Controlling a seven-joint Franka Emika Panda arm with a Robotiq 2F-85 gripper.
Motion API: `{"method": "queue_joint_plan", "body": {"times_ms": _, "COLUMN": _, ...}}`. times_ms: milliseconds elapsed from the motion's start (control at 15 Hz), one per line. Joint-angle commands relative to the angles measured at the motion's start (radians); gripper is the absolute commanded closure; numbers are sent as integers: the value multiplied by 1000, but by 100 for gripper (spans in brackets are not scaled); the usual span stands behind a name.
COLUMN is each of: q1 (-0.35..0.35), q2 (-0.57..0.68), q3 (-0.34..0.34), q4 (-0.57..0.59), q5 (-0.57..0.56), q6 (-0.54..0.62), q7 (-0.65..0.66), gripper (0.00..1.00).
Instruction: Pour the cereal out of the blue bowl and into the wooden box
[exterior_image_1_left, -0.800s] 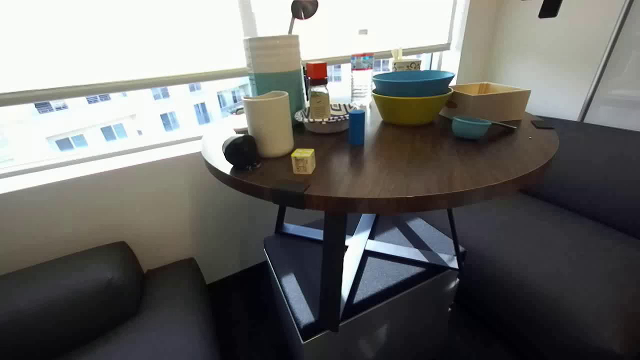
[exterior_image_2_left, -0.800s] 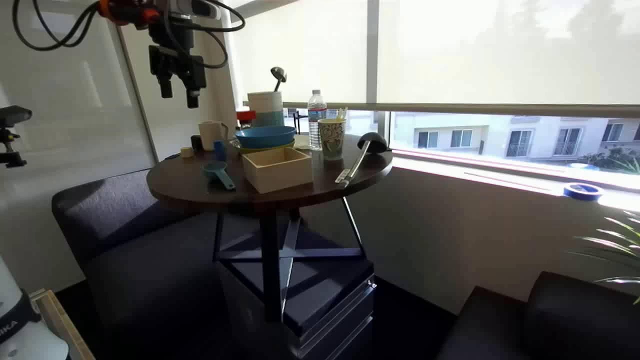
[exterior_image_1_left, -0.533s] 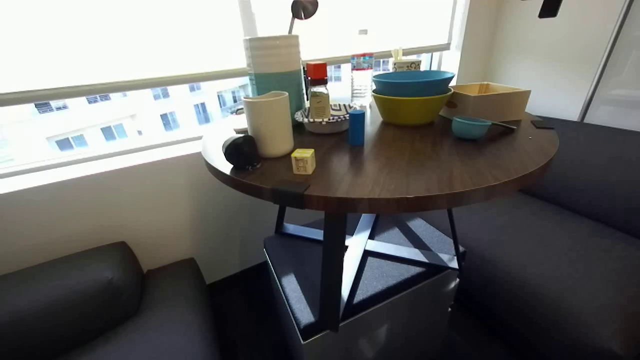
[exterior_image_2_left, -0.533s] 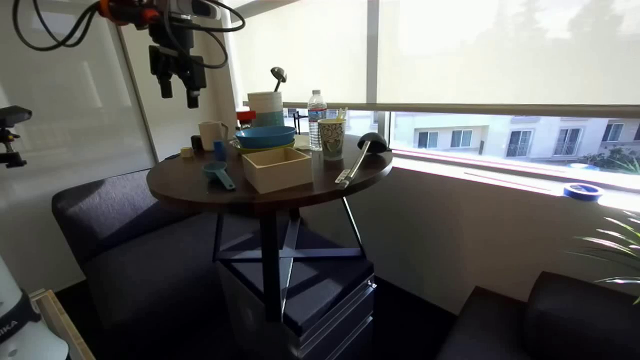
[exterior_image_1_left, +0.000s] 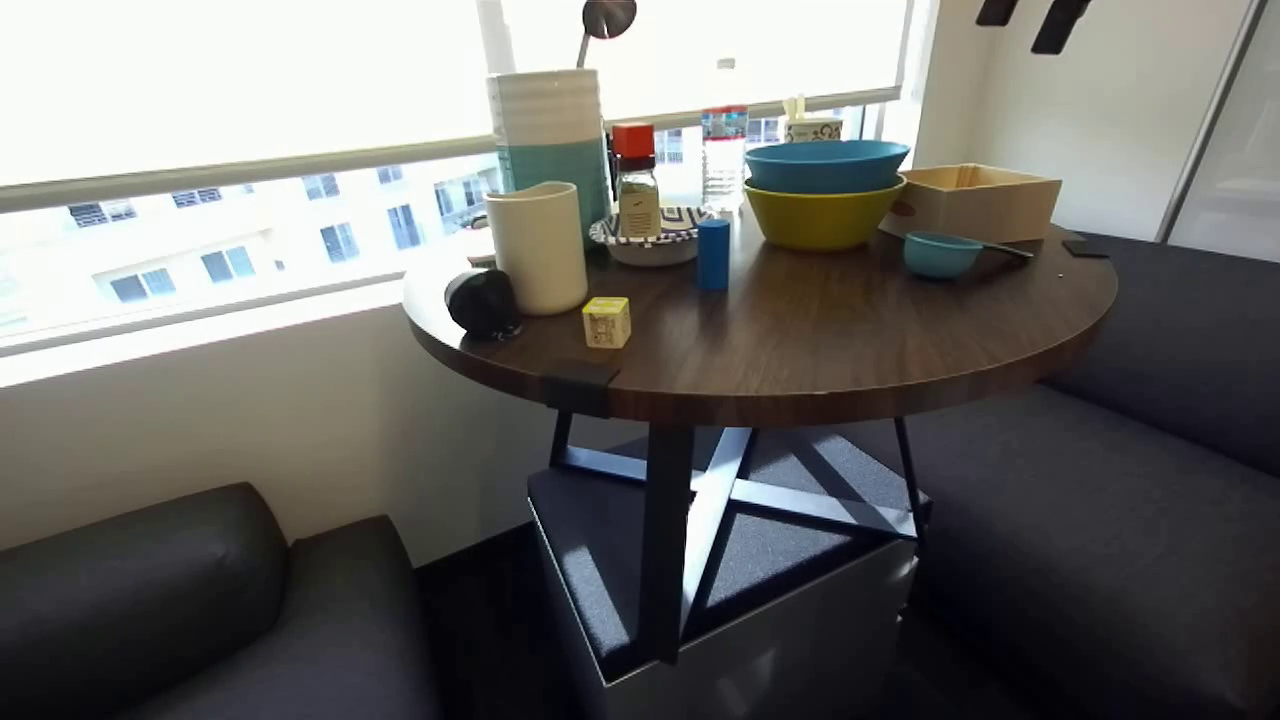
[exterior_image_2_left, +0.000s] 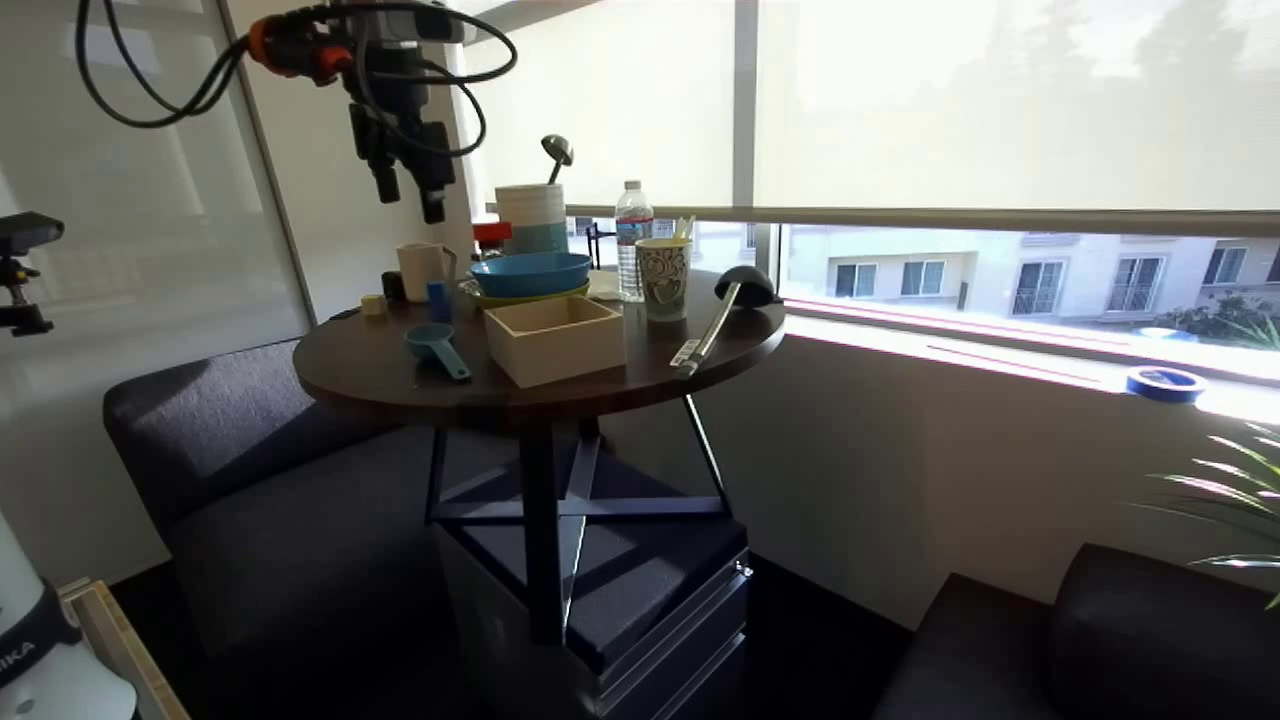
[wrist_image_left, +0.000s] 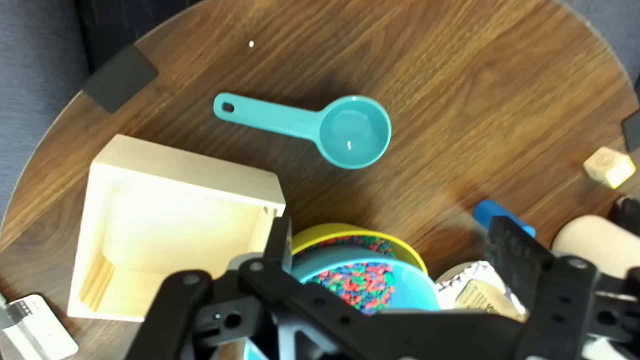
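Half-lowered blinds (exterior_image_2_left: 980, 110) hang behind the round brown worktop (exterior_image_1_left: 800, 340). On it the blue bowl (exterior_image_1_left: 827, 165) sits upright inside the yellow bowl (exterior_image_1_left: 820, 218), near the wooden box (exterior_image_2_left: 556, 345). Only the wrist view looks down into the bowls: there the cereal (wrist_image_left: 357, 282) (small red, green and blue pieces) lies in the blue bowl, and more such pieces show in the yellow one beneath. That view also takes in the floor of the box, pale and brightly lit. A roll of blue tape (exterior_image_2_left: 1165, 384) on the windowsill (exterior_image_2_left: 1050, 370) shows in an exterior view alone, as does the arm's white base (exterior_image_2_left: 85, 685) at the lower left. The arm's far end, looped with black cables (exterior_image_2_left: 152, 123), sits at the upper left of that view; from it the gripper (exterior_image_2_left: 411, 200) hangs pointing down, slightly tilted, higher than the bowls and apart from them. Its jaws stand well apart in all three views.
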Motion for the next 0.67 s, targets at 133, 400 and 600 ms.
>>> {"method": "queue_joint_plan", "body": {"times_ms": 133, "q1": -38, "q2": 120, "q3": -4, "q4": 7, "q5": 61, "q6": 224, "q7": 73, "gripper": 0}}
{"method": "queue_joint_plan", "body": {"times_ms": 400, "q1": -48, "q2": 224, "q3": -10, "q4": 37, "q5": 96, "q6": 299, "q7": 130, "gripper": 0}}
{"method": "queue_joint_plan", "body": {"times_ms": 600, "q1": -52, "q2": 289, "q3": -12, "q4": 61, "q5": 129, "q6": 333, "q7": 160, "gripper": 0}}
